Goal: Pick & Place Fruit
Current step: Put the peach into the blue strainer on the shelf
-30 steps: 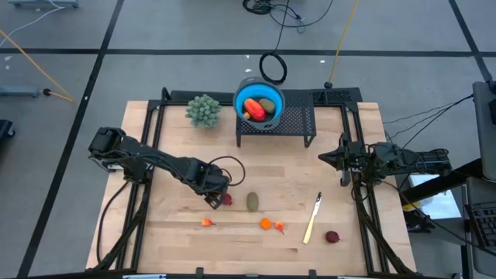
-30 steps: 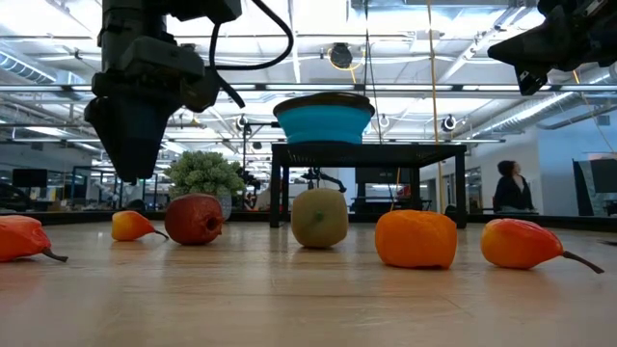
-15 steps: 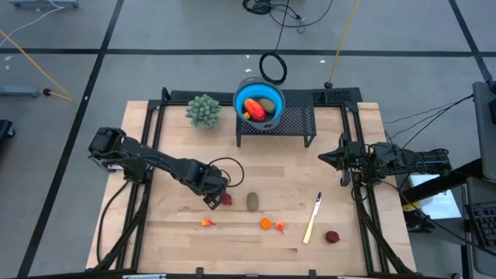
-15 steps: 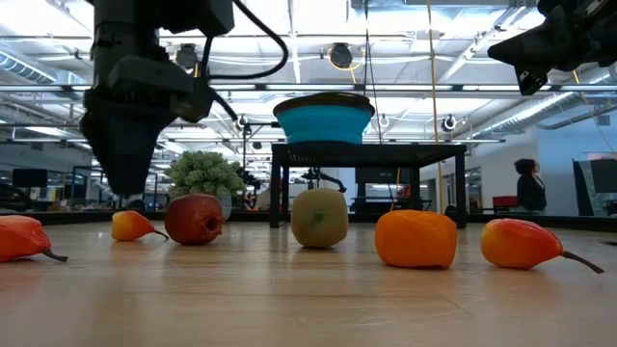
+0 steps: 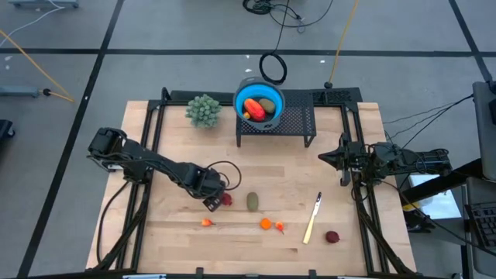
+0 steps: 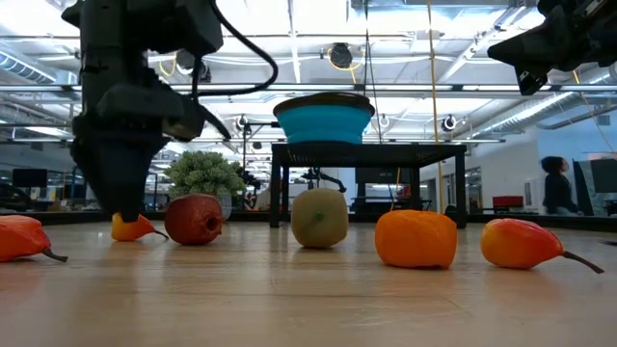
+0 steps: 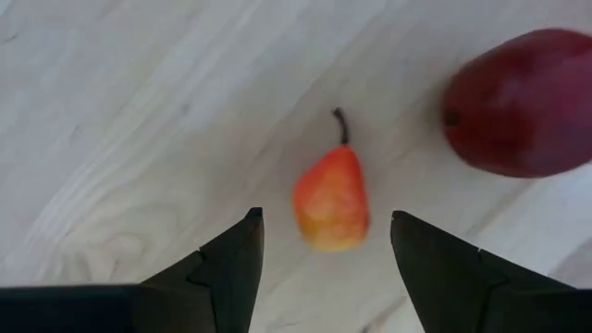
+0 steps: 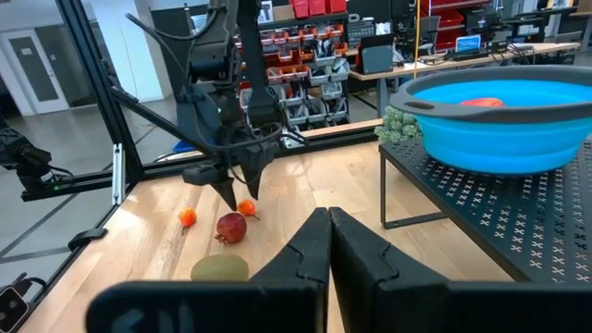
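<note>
Fruit, toy, assorted, scattered on wooden table (image 5: 178, 240) and partly stowed in blue bowl (image 5: 260, 102) on black mesh stand (image 5: 291, 124) at the far edge. Bowl contents: red-orange elongated piece (image 5: 253, 108), olive piece beside it. Left arm: reaches to table centre-left, left gripper (image 7: 319, 245) low over small orange pear (image 7: 331, 197), fingers spread wide on either side of it, nothing pinched. Right arm: waits at the right table edge, right gripper (image 8: 326, 242) with fingers pressed together. Green plant ball (image 5: 203, 110), near bowl, well clear. Yellow-handled knife (image 5: 311, 219), lying right of centre. Olive-green oval fruit (image 5: 253, 201), loose, mid-table. Dark red pomegranate (image 7: 525, 102), just beside the target pear; judged main obstruction, since one finger could nudge it on closing. Second dark red fruit (image 5: 332, 236), near right corner. Two tiny orange pieces (image 5: 270, 225), front centre. Risk: the pear lies roughly centred between the fingers, but it may roll or squirt out on an uneven pinch.
</note>
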